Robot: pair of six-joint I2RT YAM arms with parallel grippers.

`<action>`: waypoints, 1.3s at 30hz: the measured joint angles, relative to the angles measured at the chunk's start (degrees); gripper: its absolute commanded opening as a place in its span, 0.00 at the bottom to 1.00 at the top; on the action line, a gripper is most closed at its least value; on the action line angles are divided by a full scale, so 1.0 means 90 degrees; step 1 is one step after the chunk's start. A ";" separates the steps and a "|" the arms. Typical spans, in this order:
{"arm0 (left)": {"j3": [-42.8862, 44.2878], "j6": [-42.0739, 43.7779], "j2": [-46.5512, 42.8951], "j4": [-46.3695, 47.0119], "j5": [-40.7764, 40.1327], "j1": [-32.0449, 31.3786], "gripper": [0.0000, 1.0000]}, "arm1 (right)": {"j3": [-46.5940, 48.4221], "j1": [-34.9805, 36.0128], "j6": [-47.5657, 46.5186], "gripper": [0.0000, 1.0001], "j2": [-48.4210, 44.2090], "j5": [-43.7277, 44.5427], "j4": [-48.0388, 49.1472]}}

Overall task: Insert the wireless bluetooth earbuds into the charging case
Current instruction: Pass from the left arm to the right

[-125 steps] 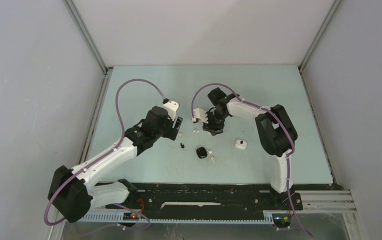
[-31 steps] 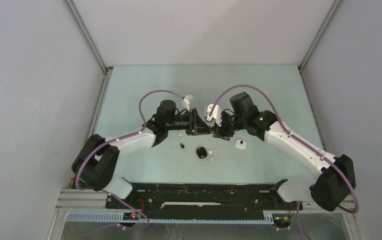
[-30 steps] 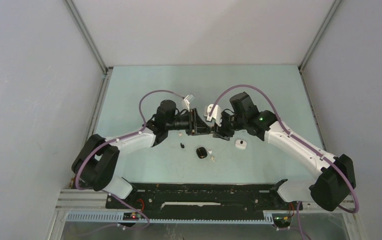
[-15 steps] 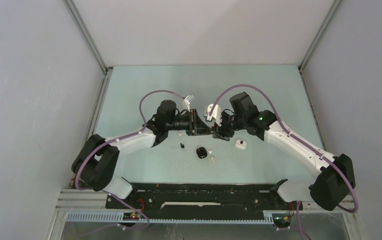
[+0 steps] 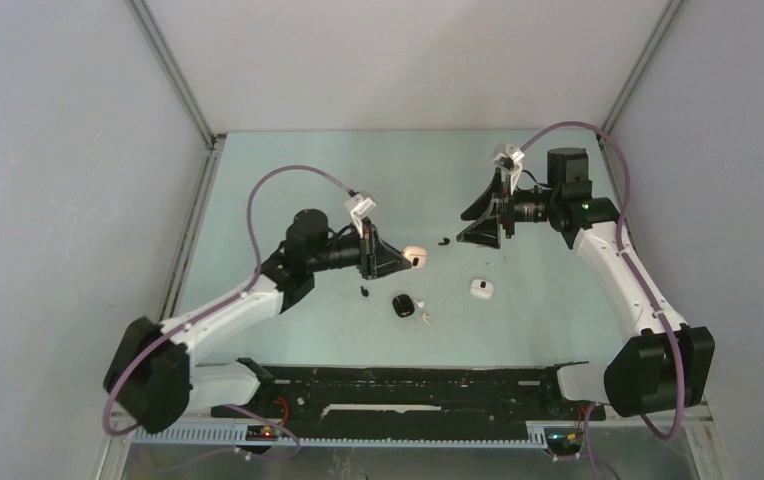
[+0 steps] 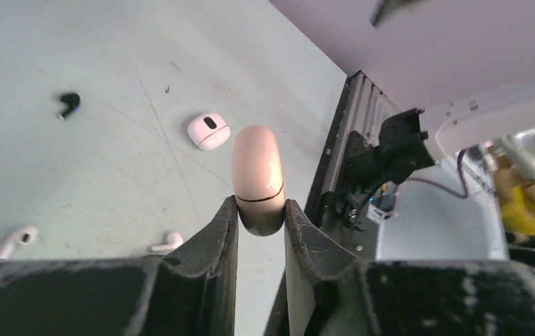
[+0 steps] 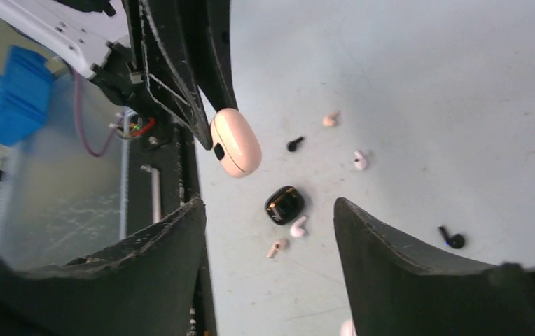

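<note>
Grips the pale pink charging case (image 6: pixel 258 168) in the left gripper (image 6: pixel 259 213): jaws pinched tight on the lower end, lid seam closed, case raised clear of the table (image 5: pixel 288 170). Holds the right gripper (image 7: pixel 266 206) spread wide with nothing between the fingers, lifted over the far right of the table, well apart from the left gripper. Shows the wireless bluetooth earbuds (image 7: pixel 297 226) lying loose on the table. Locates one black earbud (image 5: pixel 364 291) just below the left gripper in the top view, a second black earbud (image 5: pixel 443 240) between the two grippers, and two pale earbuds (image 5: pixel 425 317) just beside the black case (image 5: pixel 403 304). Places the white case (image 5: pixel 481 288) right of the black case, apart from it.
</note>
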 measured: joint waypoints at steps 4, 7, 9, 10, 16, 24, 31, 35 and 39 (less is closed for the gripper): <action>-0.0522 0.1260 -0.1001 0.0024 -0.0005 -0.0109 0.02 | 0.0270 0.0027 -0.0505 0.61 0.0019 -0.0279 -0.0707; -0.0724 0.2057 -0.1430 -0.0087 0.0002 -0.0265 0.02 | 0.0386 0.0556 -0.1265 0.58 0.0000 -0.0134 -0.1421; -0.0821 0.2463 -0.1610 -0.0129 0.0027 -0.0325 0.02 | 0.0389 0.1018 -0.1756 0.58 -0.0015 0.0104 -0.1904; -0.0850 0.2603 -0.1656 -0.0146 0.0063 -0.0342 0.03 | 0.0389 0.1270 -0.1950 0.58 -0.0019 0.0223 -0.2081; -0.0911 0.3169 -0.1695 -0.0172 0.0461 -0.0376 0.03 | 0.0253 0.1821 -0.2531 0.59 -0.0206 0.0760 -0.2312; -0.0911 0.3441 -0.1683 -0.0255 0.0692 -0.0542 0.03 | 0.0238 0.2487 -0.2742 0.55 -0.0029 0.1209 -0.2183; -0.0911 0.3429 -0.1639 -0.0199 0.0821 -0.0544 0.04 | 0.0194 0.2815 -0.2756 0.49 0.0143 0.1394 -0.2125; -0.0911 0.3395 -0.1583 -0.0194 0.0843 -0.0544 0.05 | 0.0194 0.2861 -0.2732 0.45 0.0143 0.1394 -0.2101; -0.0911 0.3376 -0.1525 -0.0194 0.0865 -0.0549 0.05 | 0.0194 0.2888 -0.2676 0.37 0.0148 0.1406 -0.2023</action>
